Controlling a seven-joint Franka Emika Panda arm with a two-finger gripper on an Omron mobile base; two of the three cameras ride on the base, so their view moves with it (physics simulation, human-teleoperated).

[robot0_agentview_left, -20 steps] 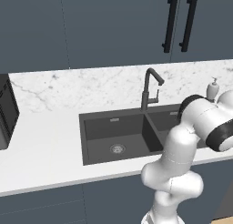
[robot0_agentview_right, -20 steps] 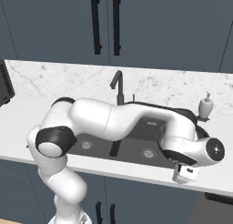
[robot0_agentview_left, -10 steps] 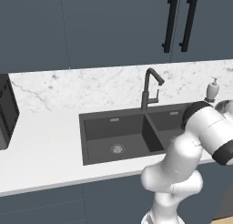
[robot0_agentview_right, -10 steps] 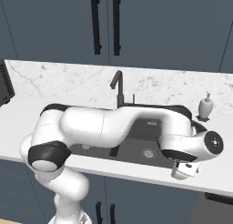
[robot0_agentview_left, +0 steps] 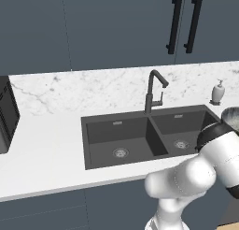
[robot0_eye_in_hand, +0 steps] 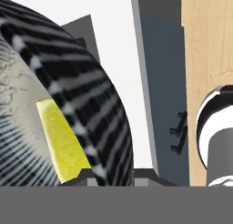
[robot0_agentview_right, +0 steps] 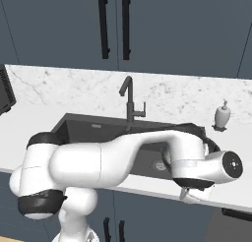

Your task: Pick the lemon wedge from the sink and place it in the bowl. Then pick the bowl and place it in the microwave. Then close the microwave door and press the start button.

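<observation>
Now I'm gripping the bowl (robot0_eye_in_hand: 68, 95) by its rim, gripper (robot0_eye_in_hand: 109, 175) clamped tight — wedge (robot0_eye_in_hand: 61, 141) lying inside it.

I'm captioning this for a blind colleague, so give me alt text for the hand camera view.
A close-up of the bowl, its ribbed black-and-white wall curving across the left half, with the bright yellow lemon wedge lying inside against its pale interior. To the right stand a white counter edge, dark blue-grey cabinet fronts with dark handles, and a light wood floor.
</observation>
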